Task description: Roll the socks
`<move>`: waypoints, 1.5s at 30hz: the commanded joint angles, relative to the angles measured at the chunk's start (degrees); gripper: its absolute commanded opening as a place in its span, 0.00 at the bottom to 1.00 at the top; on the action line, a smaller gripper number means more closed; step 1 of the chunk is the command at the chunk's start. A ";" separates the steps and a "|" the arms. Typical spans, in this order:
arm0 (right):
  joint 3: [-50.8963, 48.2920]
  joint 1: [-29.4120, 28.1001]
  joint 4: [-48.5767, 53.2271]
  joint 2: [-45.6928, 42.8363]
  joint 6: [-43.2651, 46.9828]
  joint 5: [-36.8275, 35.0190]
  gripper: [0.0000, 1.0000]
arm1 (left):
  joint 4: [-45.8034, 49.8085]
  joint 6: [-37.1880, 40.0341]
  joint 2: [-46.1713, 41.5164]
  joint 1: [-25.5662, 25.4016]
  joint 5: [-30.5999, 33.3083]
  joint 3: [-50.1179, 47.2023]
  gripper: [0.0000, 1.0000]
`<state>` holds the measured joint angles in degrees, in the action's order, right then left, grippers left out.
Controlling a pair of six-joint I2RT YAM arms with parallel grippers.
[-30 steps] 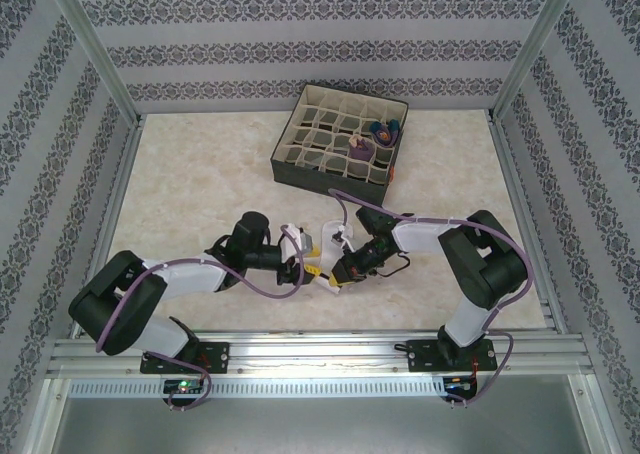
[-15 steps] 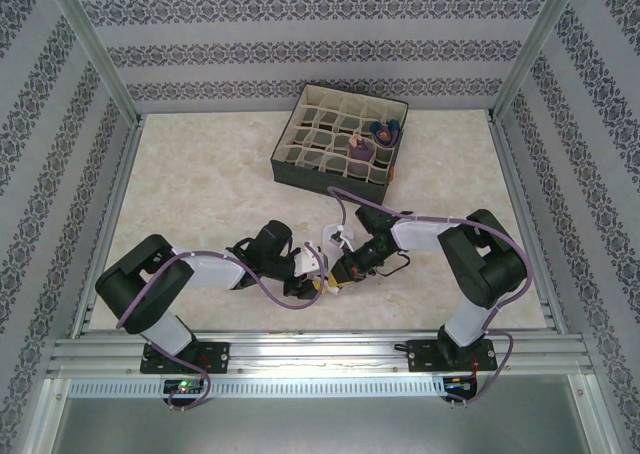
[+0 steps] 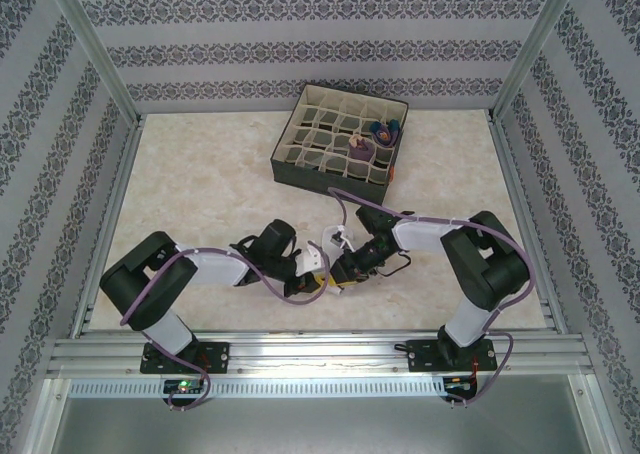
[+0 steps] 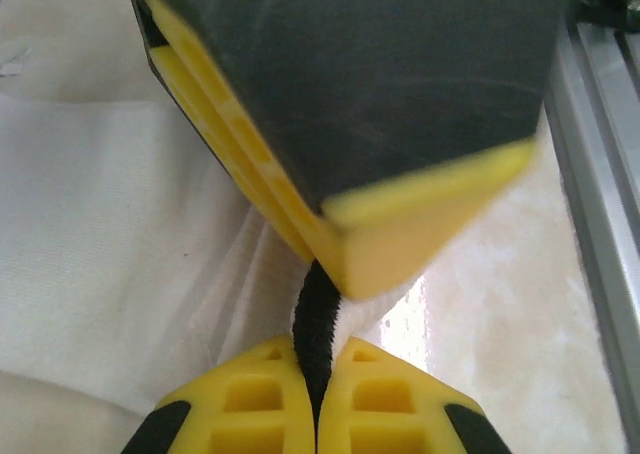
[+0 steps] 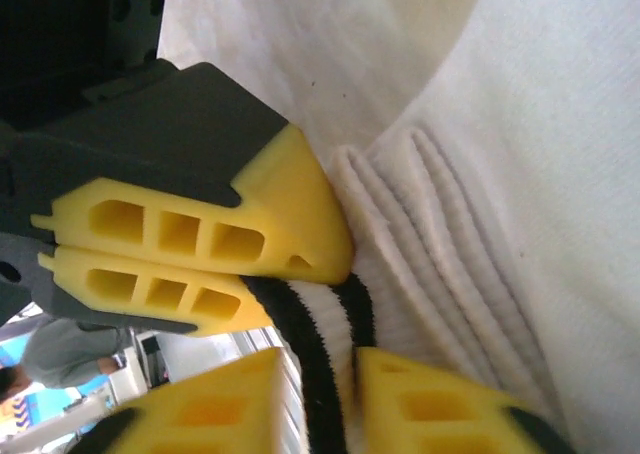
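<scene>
A white sock [image 3: 326,257] with black cuff stripes lies bunched on the table near the front, between both grippers. My left gripper [image 3: 308,278] [image 4: 318,362] is shut on its black-striped cuff [image 4: 317,314]. My right gripper [image 3: 343,271] [image 5: 322,379] meets it tip to tip and is opening around the same cuff [image 5: 318,324], with ribbed white fabric [image 5: 500,174] spreading to the right. Two rolled purple socks [image 3: 384,131] sit in cells of the divider box.
The dark box with beige grid dividers [image 3: 322,170] stands at the back centre of the marble table. An aluminium rail [image 3: 320,346] runs along the near edge, close in front of the grippers. Patterned walls enclose the left, right and back.
The left arm has lowered its gripper beside the right gripper at the sock's cuff. The right arm has barely moved.
</scene>
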<state>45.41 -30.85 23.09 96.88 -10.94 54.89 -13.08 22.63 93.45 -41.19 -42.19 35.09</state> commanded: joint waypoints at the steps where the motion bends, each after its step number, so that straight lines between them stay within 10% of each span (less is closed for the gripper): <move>1: -1.21 0.74 -2.50 -5.79 0.30 -2.55 0.44 | 7.42 -4.59 2.58 0.58 -4.63 3.68 0.00; 9: -3.82 1.63 -4.72 -11.96 -0.22 -16.17 0.49 | 13.86 -20.49 11.77 4.95 -13.24 11.65 0.00; 27: -2.93 -3.78 -2.91 -6.48 -4.15 -38.00 0.44 | 19.58 -35.64 19.62 7.18 -10.44 18.00 0.00; 35: -0.86 -6.17 -0.18 -1.11 -6.32 -42.39 0.39 | 17.29 -27.45 10.61 7.18 -4.80 14.43 0.27; 45: -0.66 -6.12 -0.29 -0.20 -6.71 -41.26 0.37 | 0.47 -5.83 -13.38 4.87 4.81 -1.04 0.35</move>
<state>47.16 -36.53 19.27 93.12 -16.82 18.68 -4.14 5.78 84.62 -35.03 -43.66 38.02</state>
